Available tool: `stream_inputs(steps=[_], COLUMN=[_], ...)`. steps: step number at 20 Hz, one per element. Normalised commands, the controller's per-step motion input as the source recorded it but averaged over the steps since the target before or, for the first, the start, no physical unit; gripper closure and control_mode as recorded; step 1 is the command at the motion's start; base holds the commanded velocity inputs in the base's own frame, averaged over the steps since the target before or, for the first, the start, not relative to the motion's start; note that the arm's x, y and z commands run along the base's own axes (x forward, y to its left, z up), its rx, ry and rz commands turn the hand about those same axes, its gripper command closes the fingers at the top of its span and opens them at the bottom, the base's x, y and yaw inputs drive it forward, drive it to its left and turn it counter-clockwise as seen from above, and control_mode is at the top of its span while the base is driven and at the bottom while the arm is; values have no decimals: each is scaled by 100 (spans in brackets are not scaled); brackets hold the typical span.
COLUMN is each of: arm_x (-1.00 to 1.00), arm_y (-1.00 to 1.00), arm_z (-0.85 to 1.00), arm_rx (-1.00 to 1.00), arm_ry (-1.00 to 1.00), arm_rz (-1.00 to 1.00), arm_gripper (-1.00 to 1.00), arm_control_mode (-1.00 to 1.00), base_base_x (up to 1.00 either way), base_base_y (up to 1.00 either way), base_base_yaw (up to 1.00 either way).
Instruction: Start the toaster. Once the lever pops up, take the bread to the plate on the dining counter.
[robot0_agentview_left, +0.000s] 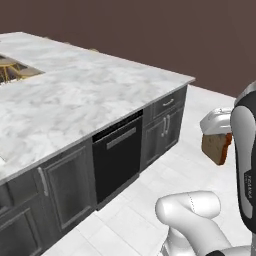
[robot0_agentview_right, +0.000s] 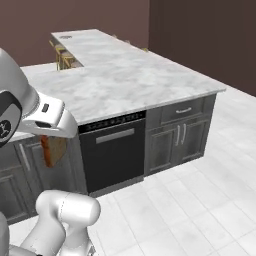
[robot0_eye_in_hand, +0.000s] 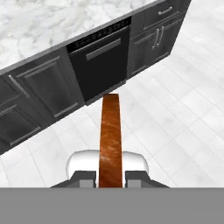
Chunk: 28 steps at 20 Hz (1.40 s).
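While the gripper (robot0_eye_in_hand: 110, 178) is hanging out over the pale tiled floor (robot0_eye_in_hand: 175, 131), its two dark finger tips are pressing in from either side on the bread (robot0_eye_in_hand: 110, 140), which is sticking straight out ahead of them, edge-on in the hand view. In the left base view the bread (robot0_agentview_left: 216, 146) is hanging just below the white hand, beside the dark forearm; in the right base view the same slice (robot0_agentview_right: 52, 150) is peeking out from under the hand, in front of the cabinet doors. Ahead of the gripper, beyond the far edge of the bread, the black dishwasher (robot0_eye_in_hand: 101, 61) is standing under the marble worktop (robot0_eye_in_hand: 39, 22), with dark cabinets (robot0_eye_in_hand: 39, 94) flanking it on both sides. The worktop (robot0_agentview_right: 130, 75) is lying well beyond the slice, not touching it. Farther off behind that worktop, the dining counter (robot0_agentview_right: 87, 42) is running away from the gripper, with yellow-framed stools (robot0_agentview_right: 62, 57) sitting beside it. The bread is clear of every surface, touching only the fingers.
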Motion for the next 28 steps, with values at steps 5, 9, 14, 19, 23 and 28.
stream_inputs(steps=[5, 9, 14, 19, 23, 28], arm_x=[0, 0, 0, 0, 0, 0], arm_y=[0, 0, 0, 0, 0, 0], arm_z=[0, 0, 0, 0, 0, 0], arm_rx=[0, 0, 0, 0, 0, 0], arm_ry=[0, 0, 0, 0, 0, 0], arm_rz=[0, 0, 0, 0, 0, 0], arm_gripper=[100, 100, 100, 100, 100, 100], arm_control_mode=[100, 100, 100, 100, 100, 100], base_base_x=[48, 42, 40, 40, 42, 46], base_base_y=[-100, -100, -100, -100, -100, -100], base_base_yaw=[3, 2, 2, 2, 2, 5])
